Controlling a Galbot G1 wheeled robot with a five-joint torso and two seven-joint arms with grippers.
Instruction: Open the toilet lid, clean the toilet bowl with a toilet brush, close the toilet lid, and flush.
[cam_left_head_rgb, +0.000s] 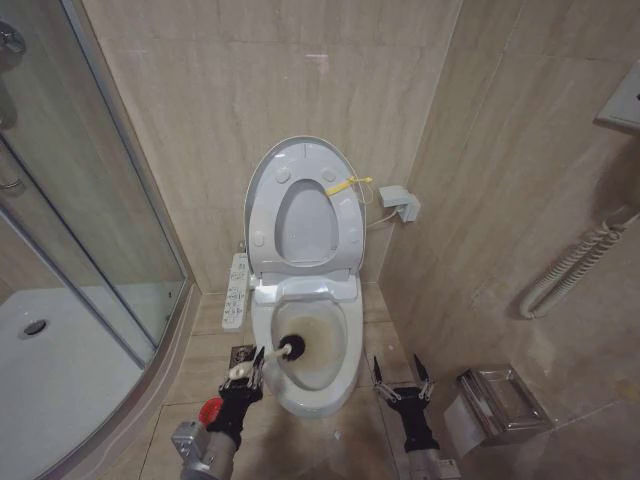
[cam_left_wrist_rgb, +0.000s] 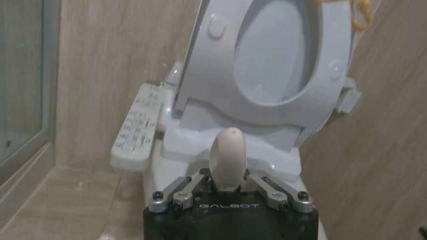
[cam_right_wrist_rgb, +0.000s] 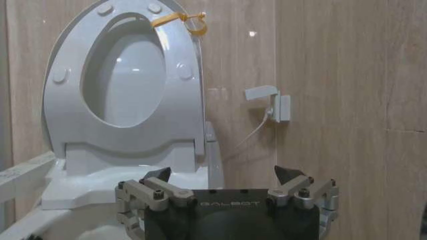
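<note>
Toilet lid (cam_left_head_rgb: 303, 205) is up; my left gripper (cam_left_head_rgb: 262, 362) grips the toilet brush (cam_left_head_rgb: 291, 347) inside the toilet bowl's (cam_left_head_rgb: 322, 395) left rim, scrubbing underway; right gripper (cam_left_head_rgb: 402, 378) waits open; closing and flushing remain

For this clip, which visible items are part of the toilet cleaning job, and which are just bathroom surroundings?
Job:
toilet lid, raised, yellow loop at its edge
toilet bowl, stained inside
toilet brush, head in the bowl, held by the left gripper

Surroundings:
remote panel beside the toilet
paper holder
shower tray
right gripper, open, idle right of the bowl
</note>
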